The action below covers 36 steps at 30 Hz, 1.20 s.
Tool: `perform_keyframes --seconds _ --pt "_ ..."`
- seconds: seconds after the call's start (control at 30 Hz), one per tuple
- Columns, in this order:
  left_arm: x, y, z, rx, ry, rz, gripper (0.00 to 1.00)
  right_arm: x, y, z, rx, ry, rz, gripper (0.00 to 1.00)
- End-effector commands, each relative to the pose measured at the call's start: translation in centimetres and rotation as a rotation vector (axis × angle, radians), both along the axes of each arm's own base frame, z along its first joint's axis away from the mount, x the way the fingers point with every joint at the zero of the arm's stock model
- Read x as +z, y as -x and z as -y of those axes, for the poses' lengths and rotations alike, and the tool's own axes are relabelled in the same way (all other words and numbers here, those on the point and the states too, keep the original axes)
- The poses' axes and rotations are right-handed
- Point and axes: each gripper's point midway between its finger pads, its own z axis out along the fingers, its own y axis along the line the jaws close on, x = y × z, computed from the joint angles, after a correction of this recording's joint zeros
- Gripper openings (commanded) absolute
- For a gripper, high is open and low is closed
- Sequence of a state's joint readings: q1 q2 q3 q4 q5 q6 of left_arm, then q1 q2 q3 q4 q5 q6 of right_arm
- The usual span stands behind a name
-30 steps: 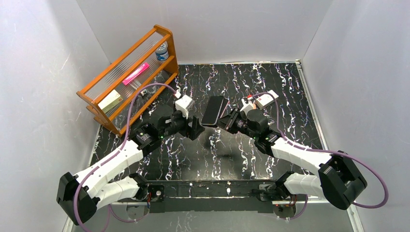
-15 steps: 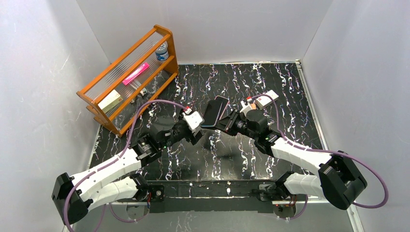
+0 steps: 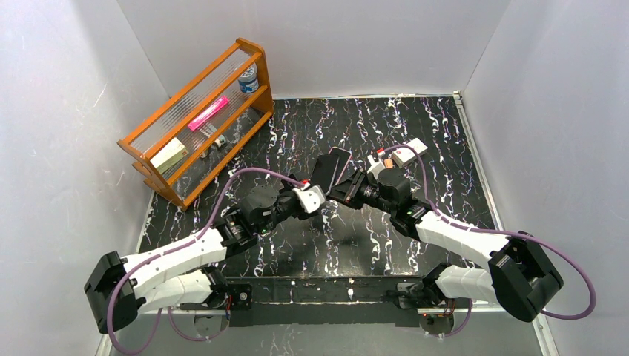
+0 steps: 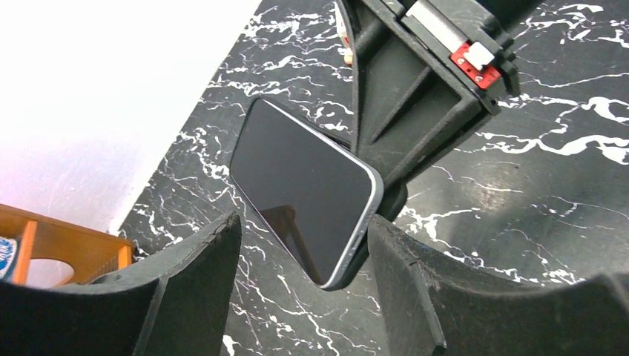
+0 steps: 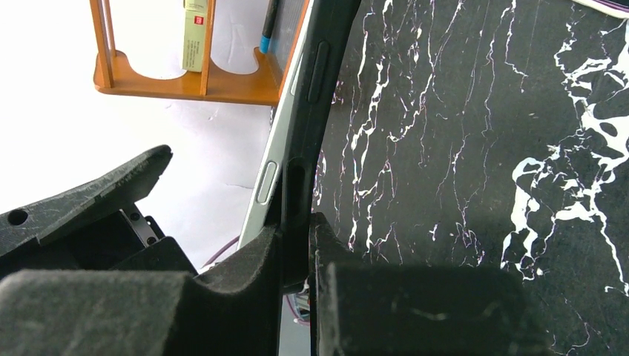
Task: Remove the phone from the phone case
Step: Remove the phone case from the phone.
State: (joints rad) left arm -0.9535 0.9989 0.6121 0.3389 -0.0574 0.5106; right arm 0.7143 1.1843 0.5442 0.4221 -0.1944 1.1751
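The phone [image 3: 328, 170] has a dark screen [image 4: 300, 191] and a silver frame, and it sits in a black case [image 4: 386, 210]. My right gripper [image 3: 346, 188] is shut on the case's edge [image 5: 297, 200] and holds the phone tilted above the table. In the right wrist view the silver frame [image 5: 268, 178] shows beside the case. My left gripper [image 3: 315, 200] is open. Its fingers [image 4: 200, 274] stand either side of the phone's near corner, just short of it.
A wooden shelf rack [image 3: 199, 119] stands at the back left, holding a pink item [image 3: 208, 113], a small can [image 3: 249, 78] and a box [image 3: 170, 154]. The table top [image 3: 445, 148] is black marble with white veins. White walls enclose the table.
My left gripper has turned a good way, staying open beside the phone's near corner. The right gripper has stayed about where it was, with the phone tilting slightly.
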Motion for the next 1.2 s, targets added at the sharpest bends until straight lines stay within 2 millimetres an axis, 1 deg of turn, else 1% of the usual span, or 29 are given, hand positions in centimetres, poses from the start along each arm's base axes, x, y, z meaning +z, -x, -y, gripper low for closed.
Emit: perform_keyframes --seconds 0.0,0.1,0.17,0.37,0.47,0.73,0.93,1.17 --pt "1.1 -0.6 0.1 0.019 0.026 0.067 0.60 6.4 -0.4 -0.9 0.021 -0.147 0.148 0.01" --pt "0.8 -0.5 0.4 0.008 0.024 0.059 0.58 6.4 -0.4 -1.0 0.025 -0.148 0.146 0.01" --pt "0.1 -0.3 0.6 -0.006 0.014 0.048 0.57 6.4 -0.3 -1.2 0.031 -0.151 0.146 0.01" --pt "-1.3 0.5 1.0 -0.061 -0.012 0.025 0.58 6.2 -0.2 -1.2 0.037 -0.152 0.141 0.01" --pt "-1.6 0.6 1.0 -0.070 -0.023 0.019 0.58 6.3 -0.2 -1.2 0.035 -0.153 0.142 0.01" --pt "-1.8 -0.5 0.4 0.002 -0.030 0.035 0.56 6.4 0.1 -1.5 0.054 -0.157 0.147 0.01" --pt "-3.0 -0.9 -0.1 0.017 -0.089 0.056 0.55 6.9 0.7 -2.0 0.089 -0.168 0.152 0.01" --pt "-4.7 -1.2 -0.8 0.036 -0.205 0.100 0.52 7.5 1.4 -2.7 0.104 -0.178 0.160 0.01"
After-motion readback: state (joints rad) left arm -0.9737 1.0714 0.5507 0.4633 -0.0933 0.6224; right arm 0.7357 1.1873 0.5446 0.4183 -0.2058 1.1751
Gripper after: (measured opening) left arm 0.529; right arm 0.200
